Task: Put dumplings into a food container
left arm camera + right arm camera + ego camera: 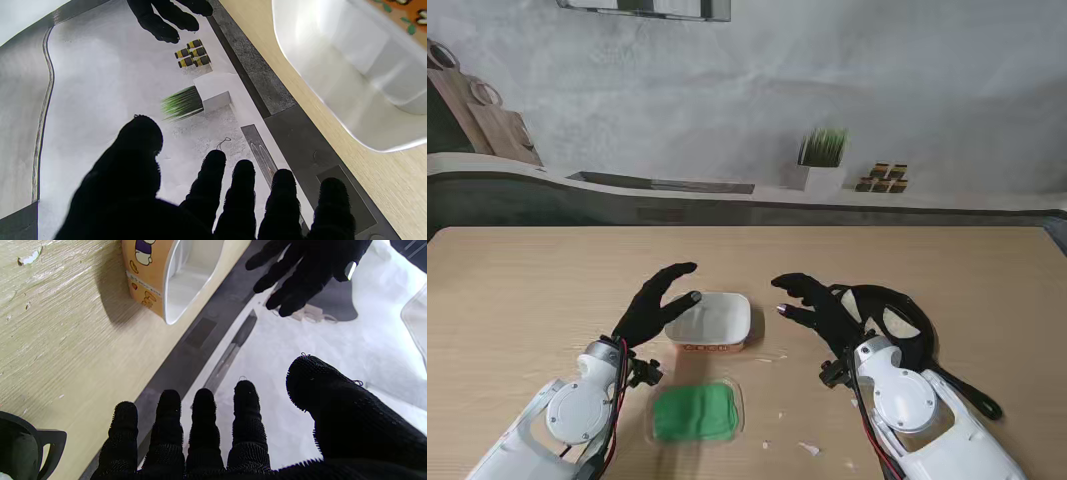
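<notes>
Light wooden table [527, 300] carries everything. Black-gloved right hand [819, 308] and left hand [655, 305] flank the container, fingers spread wide, both holding nothing. Dark round basket-like item [905, 325] sits beside the right hand; contents unclear. Clear plastic lid with green inside [695, 412] lies nearer to me. White rectangular food container with orange cartoon-print sides [711, 320] sits mid-table, upright, empty. No dumplings loaded; none clearly visible. Judging by this, the task has barely begun and all loading remains.
</notes>
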### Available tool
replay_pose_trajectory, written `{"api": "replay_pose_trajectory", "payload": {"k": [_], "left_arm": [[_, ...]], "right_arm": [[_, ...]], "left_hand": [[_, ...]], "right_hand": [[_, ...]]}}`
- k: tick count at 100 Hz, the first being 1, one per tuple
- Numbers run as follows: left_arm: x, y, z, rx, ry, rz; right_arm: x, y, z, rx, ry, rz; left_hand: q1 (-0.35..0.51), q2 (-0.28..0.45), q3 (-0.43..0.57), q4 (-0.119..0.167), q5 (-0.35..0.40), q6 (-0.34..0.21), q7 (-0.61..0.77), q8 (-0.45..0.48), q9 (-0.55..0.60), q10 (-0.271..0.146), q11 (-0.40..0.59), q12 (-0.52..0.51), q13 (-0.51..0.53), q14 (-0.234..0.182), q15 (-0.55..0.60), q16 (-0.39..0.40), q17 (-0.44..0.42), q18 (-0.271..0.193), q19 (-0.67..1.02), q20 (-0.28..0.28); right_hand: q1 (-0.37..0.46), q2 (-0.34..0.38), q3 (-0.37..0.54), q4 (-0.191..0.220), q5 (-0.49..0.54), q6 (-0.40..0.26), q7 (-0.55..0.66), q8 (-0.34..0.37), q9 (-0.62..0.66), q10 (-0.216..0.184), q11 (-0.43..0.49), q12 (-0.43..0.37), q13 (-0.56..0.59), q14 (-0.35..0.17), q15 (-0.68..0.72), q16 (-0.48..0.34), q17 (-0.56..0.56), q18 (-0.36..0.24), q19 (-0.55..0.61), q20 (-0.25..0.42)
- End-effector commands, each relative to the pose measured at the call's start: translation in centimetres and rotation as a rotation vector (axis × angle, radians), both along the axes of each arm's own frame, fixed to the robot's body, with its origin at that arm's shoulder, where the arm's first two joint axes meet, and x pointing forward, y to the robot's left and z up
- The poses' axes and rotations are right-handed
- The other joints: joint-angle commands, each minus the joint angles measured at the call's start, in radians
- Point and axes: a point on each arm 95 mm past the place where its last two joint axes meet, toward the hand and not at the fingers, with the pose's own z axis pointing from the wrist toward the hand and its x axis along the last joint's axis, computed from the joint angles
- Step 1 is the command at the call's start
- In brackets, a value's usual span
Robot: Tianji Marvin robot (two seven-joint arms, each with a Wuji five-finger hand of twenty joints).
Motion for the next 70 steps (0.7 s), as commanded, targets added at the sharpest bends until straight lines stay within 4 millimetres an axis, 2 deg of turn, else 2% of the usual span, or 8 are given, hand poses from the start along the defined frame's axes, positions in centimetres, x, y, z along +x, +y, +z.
{"api": "replay_pose_trajectory", "payload": {"k": [1,37,46,47,54,60,67,70], "left_arm": [[-0.2,-0.2,0.1,0.000,0.002,-0.013],[-0.1,-0.3,-0.2,0.043,-0.015,-0.033],[0.0,0.4,-0.2,0.138,-0.042,-0.050],[0.1,0.5,-0.3,0.157,-0.046,-0.053],[0.3,1.5,-0.4,0.297,-0.080,-0.072],[0.5,2.2,-0.7,0.401,-0.080,-0.102],[0.7,3.0,-1.0,0.505,-0.095,-0.131],[0.9,3.3,-1.2,0.546,-0.105,-0.140]], "right_arm": [[-0.2,0.7,-0.1,0.011,0.007,0.017],[-0.2,0.4,0.1,0.020,-0.006,0.010],[-0.2,0.3,0.1,0.025,-0.007,0.002],[-0.2,0.3,0.1,0.026,-0.007,0.002],[-0.2,0.3,0.1,0.025,-0.003,0.002],[-0.3,0.3,0.1,0.025,-0.002,0.000],[-0.3,0.3,0.2,0.028,-0.004,-0.002],[-0.3,0.2,0.2,0.028,-0.005,-0.002]], "left_hand": [[-0.017,0.006,-0.016,0.006,-0.021,-0.013,0.009,0.004,-0.016,-0.030,0.009,0.007,-0.015,-0.018,0.005,0.005,-0.009,-0.017,-0.008,0.009],[-0.006,0.001,-0.025,0.000,0.007,-0.025,0.014,0.006,-0.001,-0.026,0.010,0.007,-0.008,-0.018,0.003,0.006,-0.022,-0.014,-0.019,-0.005],[0.021,-0.058,-0.010,0.003,0.112,-0.034,0.053,0.020,0.056,-0.014,0.023,0.011,0.004,-0.013,0.008,0.008,-0.022,-0.010,-0.020,-0.007],[0.004,-0.070,0.026,0.001,0.124,-0.035,0.048,0.025,0.061,-0.015,0.020,0.012,0.006,-0.013,0.010,0.010,-0.019,-0.009,-0.019,-0.012],[-0.017,-0.124,0.061,-0.006,0.158,-0.090,0.054,0.035,0.057,-0.026,0.014,0.012,0.001,-0.022,0.013,0.012,-0.012,-0.003,-0.018,-0.018],[-0.054,-0.163,0.114,-0.016,0.155,-0.121,0.057,0.048,0.030,-0.038,0.006,0.007,-0.022,-0.033,0.012,0.002,-0.023,-0.014,-0.030,-0.034],[-0.074,-0.191,0.110,-0.023,0.142,-0.123,0.049,0.046,-0.001,-0.050,0.001,0.007,-0.036,-0.042,0.005,-0.002,-0.038,-0.020,-0.034,-0.036],[-0.112,-0.211,0.154,-0.032,0.131,-0.115,0.038,0.044,-0.011,-0.056,0.006,0.009,-0.036,-0.044,-0.003,-0.001,-0.040,-0.019,-0.030,-0.037]], "right_hand": [[-0.033,-0.012,-0.020,0.023,-0.016,-0.045,0.002,-0.018,-0.028,-0.020,-0.003,0.002,-0.024,-0.023,-0.004,-0.004,-0.009,-0.022,-0.023,0.020],[-0.033,-0.009,-0.020,0.023,-0.013,-0.047,0.004,-0.020,-0.029,-0.020,0.018,0.011,-0.021,-0.022,-0.004,-0.004,-0.005,-0.021,-0.032,0.033],[-0.032,-0.011,-0.019,0.024,-0.004,-0.042,0.008,-0.018,-0.028,-0.018,0.031,0.016,-0.018,-0.021,-0.002,-0.003,-0.003,-0.019,-0.033,0.037],[-0.032,-0.010,-0.018,0.024,-0.004,-0.042,0.008,-0.018,-0.029,-0.018,0.032,0.017,-0.020,-0.020,-0.002,-0.003,-0.003,-0.019,-0.033,0.037],[-0.033,-0.009,-0.019,0.024,-0.005,-0.042,0.007,-0.019,-0.031,-0.018,0.037,0.019,-0.022,-0.022,-0.004,-0.004,-0.005,-0.021,-0.035,0.038],[-0.032,-0.010,-0.019,0.024,-0.002,-0.041,0.009,-0.018,-0.031,-0.017,0.040,0.019,-0.020,-0.020,-0.003,-0.004,-0.003,-0.019,-0.035,0.040],[-0.033,-0.008,-0.019,0.023,0.001,-0.039,0.009,-0.018,-0.031,-0.017,0.043,0.020,-0.020,-0.021,-0.003,-0.004,-0.003,-0.019,-0.036,0.042],[-0.034,-0.008,-0.020,0.023,0.001,-0.039,0.009,-0.018,-0.031,-0.016,0.044,0.021,-0.019,-0.020,-0.003,-0.004,-0.002,-0.018,-0.036,0.042]]}}
